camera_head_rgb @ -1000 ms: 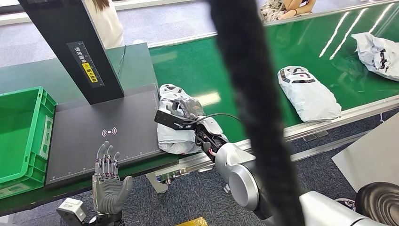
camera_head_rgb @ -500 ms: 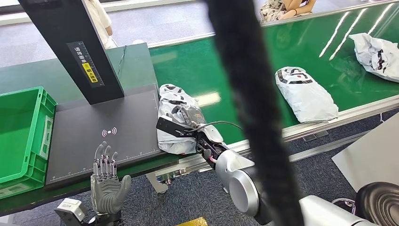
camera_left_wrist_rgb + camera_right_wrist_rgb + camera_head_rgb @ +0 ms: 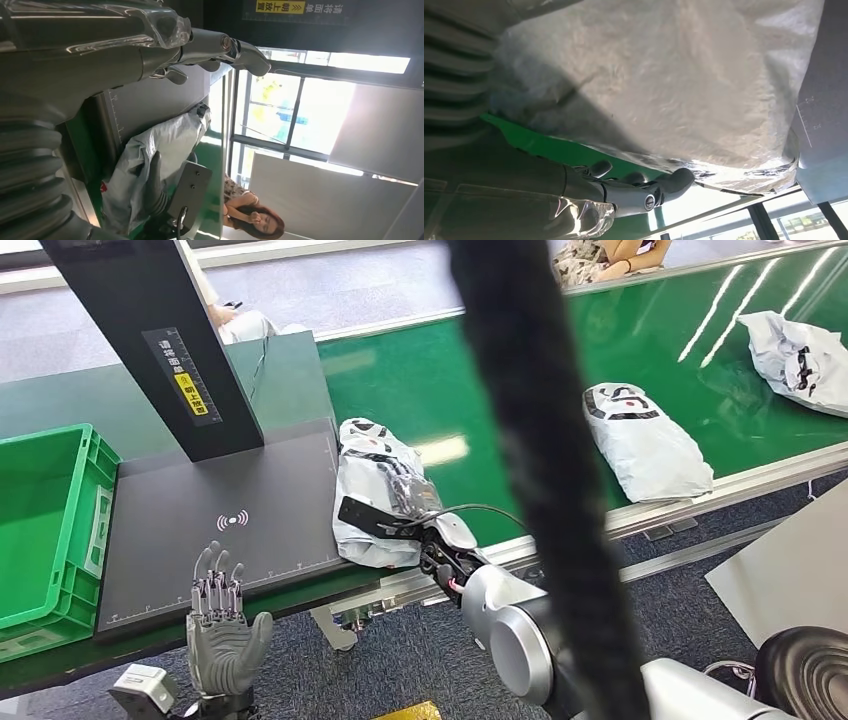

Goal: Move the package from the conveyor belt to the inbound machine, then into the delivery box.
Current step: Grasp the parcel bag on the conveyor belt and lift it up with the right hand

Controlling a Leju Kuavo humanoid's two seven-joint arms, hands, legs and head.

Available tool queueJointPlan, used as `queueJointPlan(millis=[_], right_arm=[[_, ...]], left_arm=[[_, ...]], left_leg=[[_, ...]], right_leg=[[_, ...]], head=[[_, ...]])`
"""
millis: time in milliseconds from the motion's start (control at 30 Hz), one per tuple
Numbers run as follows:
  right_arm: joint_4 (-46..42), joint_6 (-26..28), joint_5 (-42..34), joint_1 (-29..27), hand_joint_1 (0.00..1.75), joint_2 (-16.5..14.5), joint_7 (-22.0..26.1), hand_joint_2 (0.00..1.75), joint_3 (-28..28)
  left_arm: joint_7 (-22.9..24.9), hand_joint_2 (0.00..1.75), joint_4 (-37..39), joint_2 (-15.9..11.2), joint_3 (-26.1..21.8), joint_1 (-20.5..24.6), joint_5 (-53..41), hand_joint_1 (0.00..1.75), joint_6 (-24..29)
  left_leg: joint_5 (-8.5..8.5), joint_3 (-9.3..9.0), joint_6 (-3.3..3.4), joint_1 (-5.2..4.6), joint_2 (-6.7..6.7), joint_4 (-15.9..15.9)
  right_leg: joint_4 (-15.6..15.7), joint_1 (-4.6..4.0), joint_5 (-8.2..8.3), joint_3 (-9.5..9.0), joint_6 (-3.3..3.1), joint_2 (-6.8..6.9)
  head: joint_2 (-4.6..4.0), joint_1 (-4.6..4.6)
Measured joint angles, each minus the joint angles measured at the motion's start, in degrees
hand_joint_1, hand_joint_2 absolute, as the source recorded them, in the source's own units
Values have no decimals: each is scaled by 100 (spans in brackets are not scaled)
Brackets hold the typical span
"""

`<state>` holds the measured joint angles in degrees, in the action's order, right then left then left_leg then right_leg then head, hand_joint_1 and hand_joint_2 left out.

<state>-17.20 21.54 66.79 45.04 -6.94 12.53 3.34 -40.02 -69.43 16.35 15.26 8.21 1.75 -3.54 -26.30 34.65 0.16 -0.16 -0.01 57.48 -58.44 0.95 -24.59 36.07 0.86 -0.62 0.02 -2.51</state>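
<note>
On the green conveyor belt we see our right robot hand at a crinkled white plastic package; our left robot hand hangs open, holding nothing.

crinkled glossy plastic package, matt dark machine plate, shiny green belt.

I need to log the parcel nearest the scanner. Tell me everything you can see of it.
The package is a soft, crinkled grey-white plastic mailer bag with black and red print. It lies flat at the conveyor belt end, against the edge of the black inbound machine platform. The right hand rests on its near half; whether the fingers grip it is unclear.
</note>
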Motion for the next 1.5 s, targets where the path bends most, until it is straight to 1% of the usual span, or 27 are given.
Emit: queueJointPlan(millis=[400, 500, 533, 600, 633, 667, 733, 1500], right_arm=[[8, 28, -64, -50, 0, 108, 8, 175, 2], [9, 54, -85, -74, 3, 122, 8, 175, 2], [9, 58, -92, -80, 37, 126, 9, 175, 2], [9, 60, -104, -89, 111, 135, 10, 175, 2], [9, 60, -109, -92, 154, 140, 12, 175, 2], [9, 60, -117, -95, 163, 145, 14, 175, 2], [9, 60, -133, -98, 175, 156, 21, 175, 2], [8, 144, -362, -98, 175, 246, 401, 175, 148]], left_arm=[[0, 175, -8, 2, -20, -4, 15, 0, -15], [0, 175, -8, 2, -23, -5, 23, 0, -22], [0, 175, -8, 2, -23, -5, 27, 0, -26], [0, 175, -8, 2, -25, -5, 33, 0, -41], [0, 175, -8, 2, -26, -5, 38, 0, -50], [0, 175, -8, 2, -26, -5, 46, 0, -57], [0, 175, -8, 2, -26, -6, 63, 0, -67], [0, 175, -10, 5, -52, -10, 74, 0, -80]], left_leg=[[0, -1, 0, 0, 0, 0], [0, -1, 0, 0, 0, 0], [0, -1, 0, 0, 0, 0], [0, 0, 0, 0, 0, 0], [0, 0, 0, 0, 0, 0], [0, 0, 0, 0, 0, 0], [0, 0, 0, 0, 0, 0], [0, 0, 0, 0, 0, 0]], right_leg=[[0, 0, 0, 0, 0, 0], [0, 0, 0, 0, 0, 0], [0, 0, 0, 0, 0, 0], [0, 0, 0, 0, 0, 0], [0, 0, 0, 0, 0, 0], [0, 0, 0, 0, 0, 0], [0, 0, 0, 0, 0, 0], [0, 0, 0, 0, 0, 0]], head=[[0, 0], [0, 0], [0, 0], [0, 0], [0, 0], [0, 0], [0, 0], [0, 0]])
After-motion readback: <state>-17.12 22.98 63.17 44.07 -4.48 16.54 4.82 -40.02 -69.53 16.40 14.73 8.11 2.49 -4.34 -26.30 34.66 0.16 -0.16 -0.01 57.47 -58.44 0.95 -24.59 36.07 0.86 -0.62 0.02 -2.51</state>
